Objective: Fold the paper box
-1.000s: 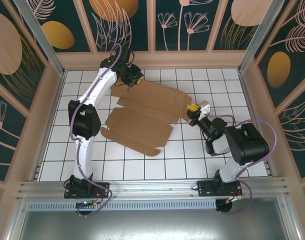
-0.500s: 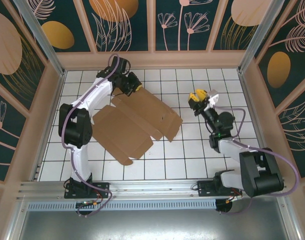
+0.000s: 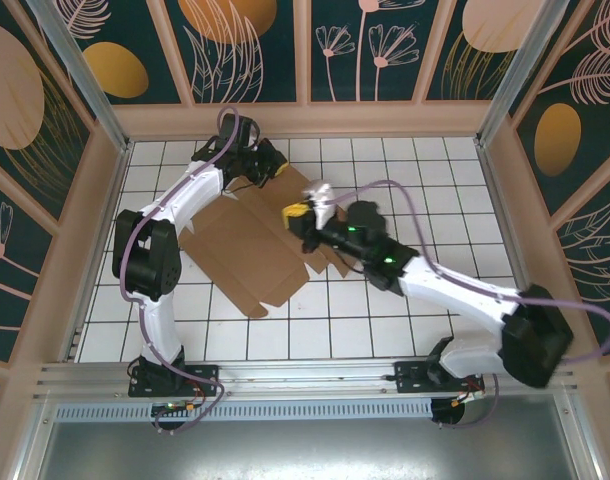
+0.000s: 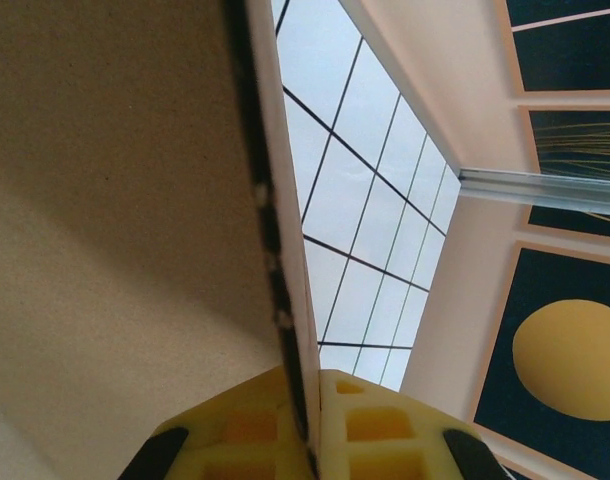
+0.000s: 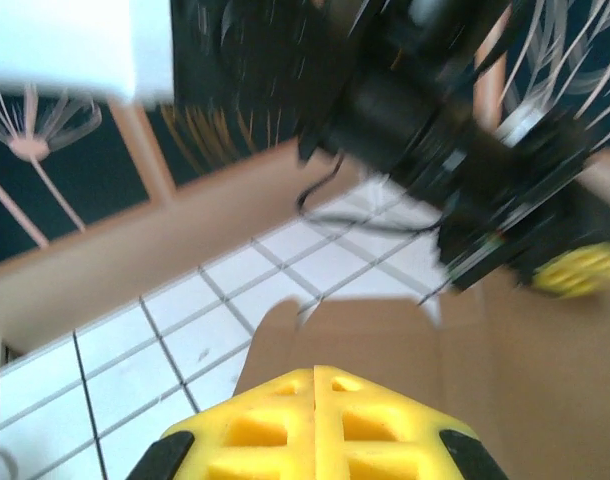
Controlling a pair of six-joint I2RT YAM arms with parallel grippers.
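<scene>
Two arms tend the box (image 3: 240,248), a brown sheet lying mostly open on the table (image 3: 435,170) left of centre: the left gripper (image 3: 270,170) pinches its far edge, the right gripper (image 3: 298,214) hovers closed and empty over its right side, and nearly all the folding looks undone.

arms (image 3: 200,185): white links, black joints | cables (image 3: 385,183): purple | pincer pads (image 5: 255,430): yellow, gridded
</scene>
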